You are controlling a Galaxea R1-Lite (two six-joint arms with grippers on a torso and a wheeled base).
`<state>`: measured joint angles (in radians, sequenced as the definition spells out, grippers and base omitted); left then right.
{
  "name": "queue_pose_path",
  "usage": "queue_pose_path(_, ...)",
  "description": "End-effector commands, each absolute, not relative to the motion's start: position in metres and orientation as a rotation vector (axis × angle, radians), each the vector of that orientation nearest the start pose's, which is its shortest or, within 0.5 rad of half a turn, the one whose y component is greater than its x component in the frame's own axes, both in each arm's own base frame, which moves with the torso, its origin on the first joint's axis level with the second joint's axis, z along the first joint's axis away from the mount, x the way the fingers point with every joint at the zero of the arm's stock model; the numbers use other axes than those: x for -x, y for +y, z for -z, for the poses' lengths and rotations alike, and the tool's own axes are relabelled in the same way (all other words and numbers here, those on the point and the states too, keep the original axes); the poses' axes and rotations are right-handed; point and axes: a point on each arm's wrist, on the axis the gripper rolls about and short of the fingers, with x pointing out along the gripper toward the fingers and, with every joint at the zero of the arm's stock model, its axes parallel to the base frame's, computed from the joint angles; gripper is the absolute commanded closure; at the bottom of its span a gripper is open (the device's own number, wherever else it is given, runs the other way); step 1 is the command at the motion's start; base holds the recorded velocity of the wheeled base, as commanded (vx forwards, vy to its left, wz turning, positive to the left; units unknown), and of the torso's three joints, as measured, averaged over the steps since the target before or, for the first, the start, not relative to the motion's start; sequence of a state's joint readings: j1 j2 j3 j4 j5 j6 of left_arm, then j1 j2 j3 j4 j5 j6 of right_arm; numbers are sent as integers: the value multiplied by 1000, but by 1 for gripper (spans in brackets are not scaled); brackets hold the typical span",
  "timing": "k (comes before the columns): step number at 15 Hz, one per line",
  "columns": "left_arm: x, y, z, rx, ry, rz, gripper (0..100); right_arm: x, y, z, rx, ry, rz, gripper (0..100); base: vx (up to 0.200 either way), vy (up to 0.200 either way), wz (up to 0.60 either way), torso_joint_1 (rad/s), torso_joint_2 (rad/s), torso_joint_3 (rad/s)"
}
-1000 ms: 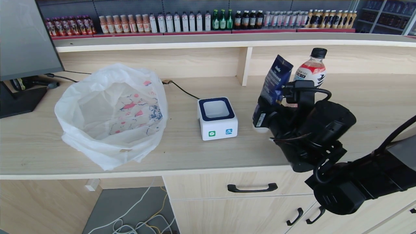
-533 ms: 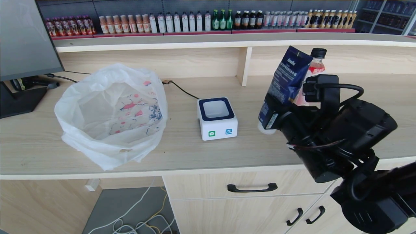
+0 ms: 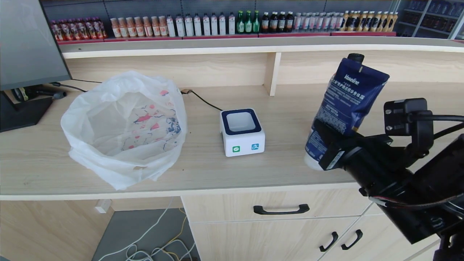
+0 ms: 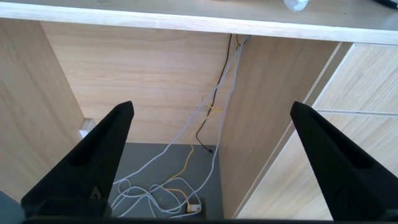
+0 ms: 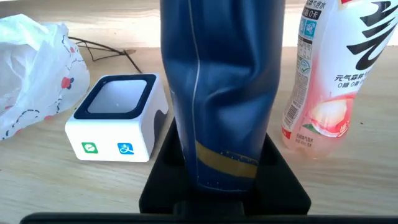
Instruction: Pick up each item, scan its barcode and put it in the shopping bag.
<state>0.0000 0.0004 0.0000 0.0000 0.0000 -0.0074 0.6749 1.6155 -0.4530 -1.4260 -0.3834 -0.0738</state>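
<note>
Tube (image 3: 347, 95), dark blue soft plastic with a white cap: we see it held cap-down and leaning, apparently clear of the light wooden counter (image 3: 203, 170). It is to the right of the white box scanner with the dark blue rim (image 3: 241, 132) and well apart from the white plastic shopping bag (image 3: 123, 127).
Right gripper (image 3: 328, 150): clamped on the tube's lower part, close to the cap.
Left gripper (image 4: 211, 162): fingers spread wide, holding nothing, low before the cabinet gap with loose cables (image 4: 186, 180).
Feel: we judge it light, glossy and soft-walled. The wrist view shows a crease in the wall above the grip.
Hold: we think the cap shoulder is the stiffest place. A harder squeeze risks buckling it, a looser one a slip.
Bottle (image 5: 329, 81), clear plastic with pink-and-white label: stands just behind the tube.
</note>
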Motion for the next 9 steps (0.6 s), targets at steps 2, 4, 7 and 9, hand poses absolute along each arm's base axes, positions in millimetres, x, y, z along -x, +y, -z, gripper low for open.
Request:
queue_pose_path(2, 23, 0, -75, 8, 0, 0, 0, -175, 135, -196, -74, -245, -345, 100, 0, 0, 0, 0, 0, 0)
queue_pose_path(4, 23, 0, -75, 8, 0, 0, 0, -164, 132, -193, -112, -230, -407, 100, 0, 0, 0, 0, 0, 0)
queue_pose_path(7, 23, 0, -75, 8, 0, 0, 0, -147, 140, -196, -222, -218, -595, 100, 0, 0, 0, 0, 0, 0)
queue_pose_path(9, 23, 0, -75, 8, 0, 0, 0, -137, 142, -194, -312, -176, -731, 100, 0, 0, 0, 0, 0, 0)
